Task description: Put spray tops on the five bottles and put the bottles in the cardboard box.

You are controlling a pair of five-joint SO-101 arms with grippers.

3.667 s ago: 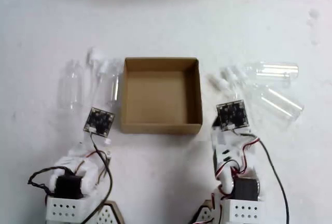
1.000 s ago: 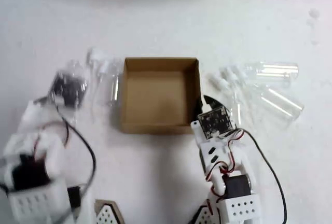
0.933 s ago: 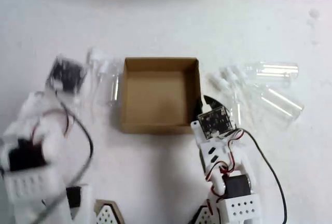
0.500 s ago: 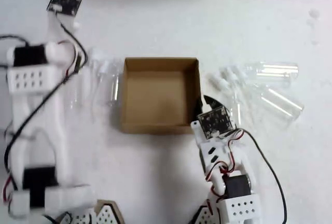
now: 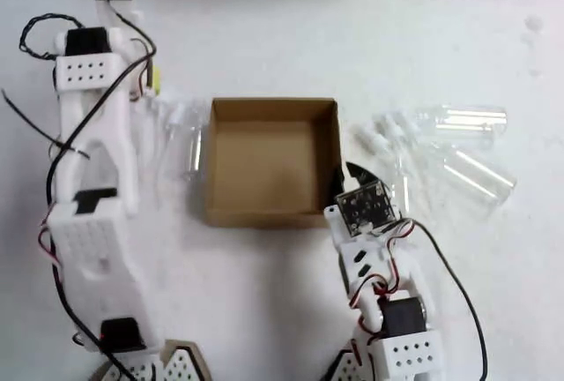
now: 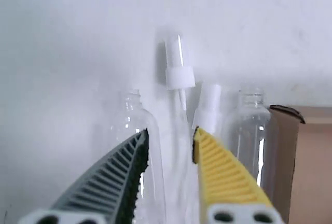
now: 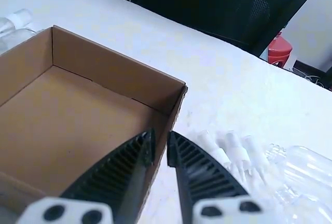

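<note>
Two arms split the job. Left arm lies stretched alongside the box. Left gripper, spread and empty, hangs over uncapped bottles with tops just ahead, likely to pick a pair. Right gripper, barely parted and empty, hovers above the box's corner.
</note>
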